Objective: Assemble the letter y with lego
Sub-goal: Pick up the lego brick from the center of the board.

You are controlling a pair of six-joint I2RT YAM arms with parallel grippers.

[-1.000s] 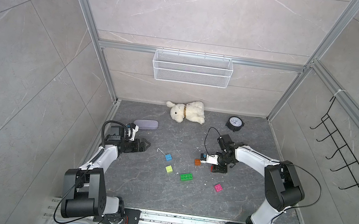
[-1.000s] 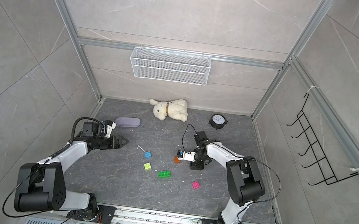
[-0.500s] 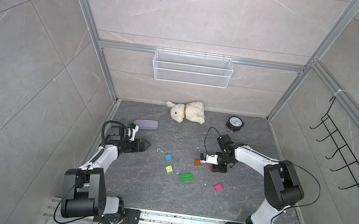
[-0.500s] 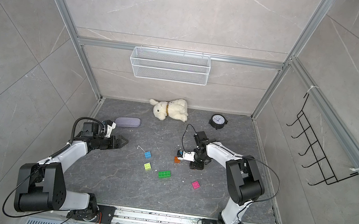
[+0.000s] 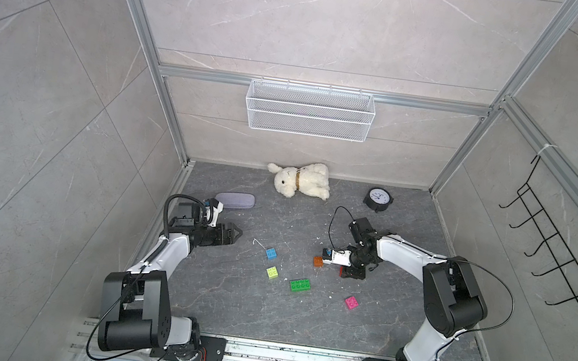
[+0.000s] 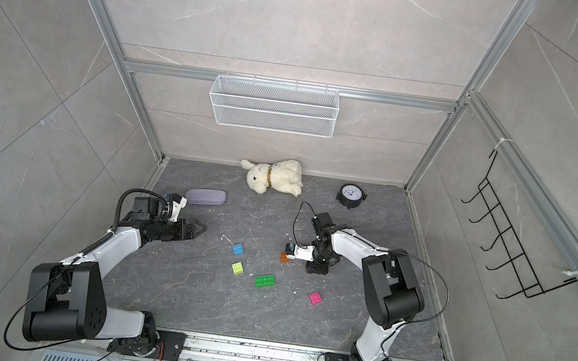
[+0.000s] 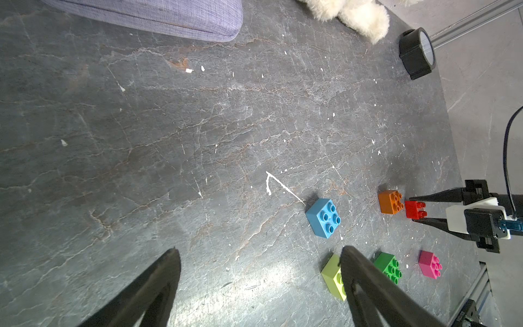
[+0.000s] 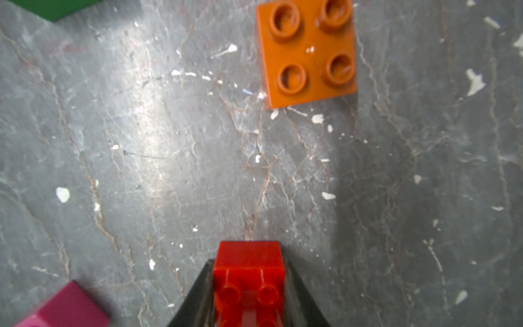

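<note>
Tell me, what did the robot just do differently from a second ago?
The right claw squeezed shut on the red brick. The left claw stayed open where it was. The orange brick, blue brick, yellow-green brick, green brick and pink brick did not move.

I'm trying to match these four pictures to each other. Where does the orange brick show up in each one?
Top view: orange brick, mid-floor, right of the blue brick.
Top view: orange brick, same place, right of the blue brick.
Left wrist: orange brick, close beside the red brick.
Right wrist: orange brick, large, studs up, beyond the gripped red brick.
Shared landmark: the pink brick, in all four.
</note>
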